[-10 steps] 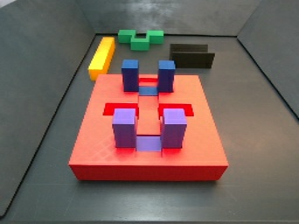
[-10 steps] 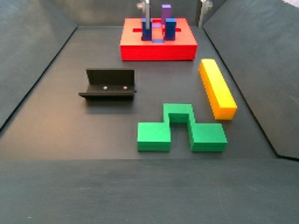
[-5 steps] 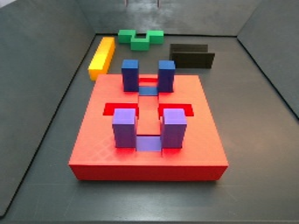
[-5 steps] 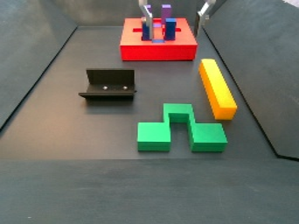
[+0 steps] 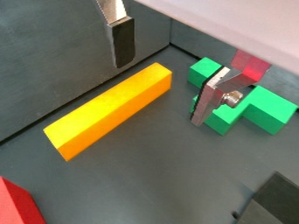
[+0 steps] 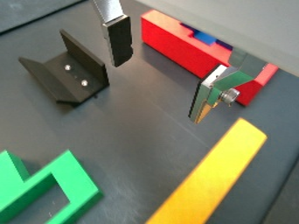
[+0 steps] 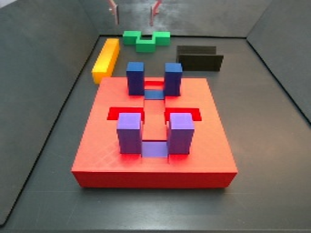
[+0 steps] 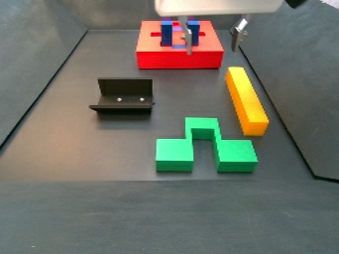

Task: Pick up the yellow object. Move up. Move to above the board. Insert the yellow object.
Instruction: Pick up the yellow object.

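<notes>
Pincer (image 5: 163, 74) hung above surface, fingers apart, empty, w/ yellow object (image 5: 107, 110) just beside. Judgement: centre over bar's middle, straddle narrow width, descend before closing; avoid green block (image 5: 242, 101).

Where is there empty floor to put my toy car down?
Bare floor lies in front of the green block and left of the fixture. It is crowded between the yellow object and the board, where the open gripper hangs.
</notes>
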